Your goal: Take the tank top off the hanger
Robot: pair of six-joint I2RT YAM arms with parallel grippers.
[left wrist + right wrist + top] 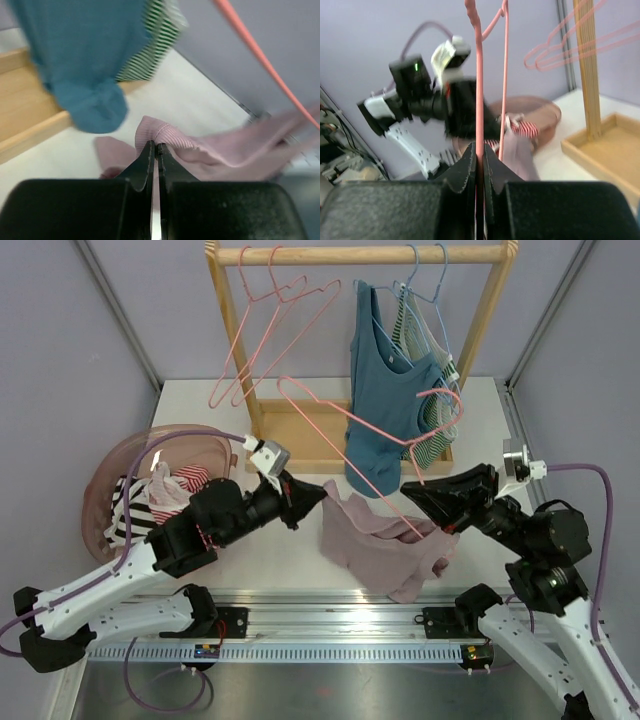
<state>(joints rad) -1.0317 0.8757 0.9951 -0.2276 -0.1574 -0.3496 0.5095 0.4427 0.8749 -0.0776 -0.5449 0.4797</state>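
Both pincers pressed together: right pincer point(479, 150) clamped on pink hanger point(479, 90); left pincer point(155, 146) seemingly nipping tank top point(215, 152) hem.

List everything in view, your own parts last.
table: one, white
rack: one, wooden, back of table
pink hangers: two, rail's left
blue hangers: two, rail's right
blue tank top: one, hanging on rack
striped top: one, green-white, behind it
loose hanger: one, pink, gripped, front right
pink tank top: one, held above table
basket: one, pink, table's left
clothes: several, striped, in basket
left gripper: black, shut on pink tank top
right gripper: black, shut on loose hanger
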